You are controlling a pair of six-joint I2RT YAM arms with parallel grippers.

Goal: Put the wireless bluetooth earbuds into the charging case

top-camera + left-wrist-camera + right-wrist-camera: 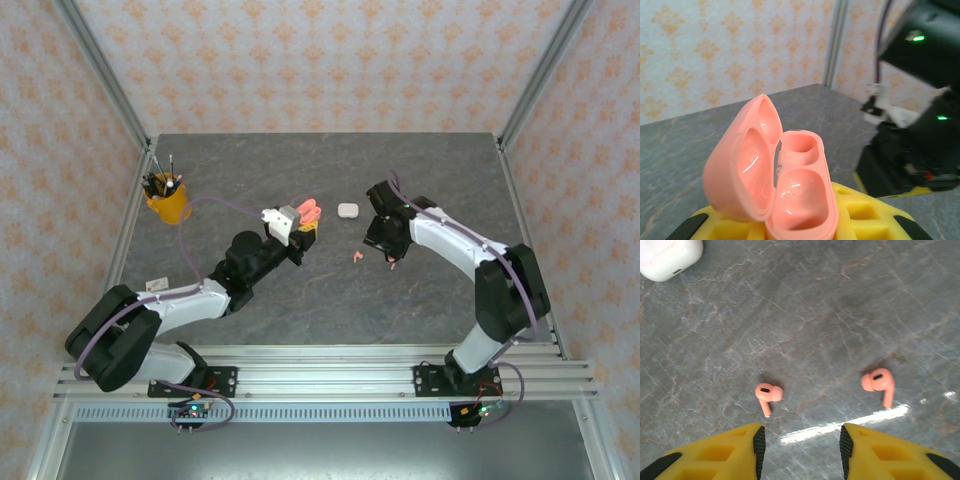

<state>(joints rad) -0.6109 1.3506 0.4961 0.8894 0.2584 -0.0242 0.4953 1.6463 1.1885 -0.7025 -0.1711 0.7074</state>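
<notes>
Within left end effector [800, 227], open, empty pink case [785, 185]

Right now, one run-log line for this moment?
left end effector: shut on pink case, lid open, wells empty | right end effector: open above two pink earbuds on table | white case: closed

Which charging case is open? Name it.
The coral-pink case, lid up, held in the left hand; the white case lies shut on the table.

our left hand [305, 226] reaches forward, clamped on the pink case [775, 170]; our right hand [800, 442] points down, fingers [735, 452] parted.
</notes>
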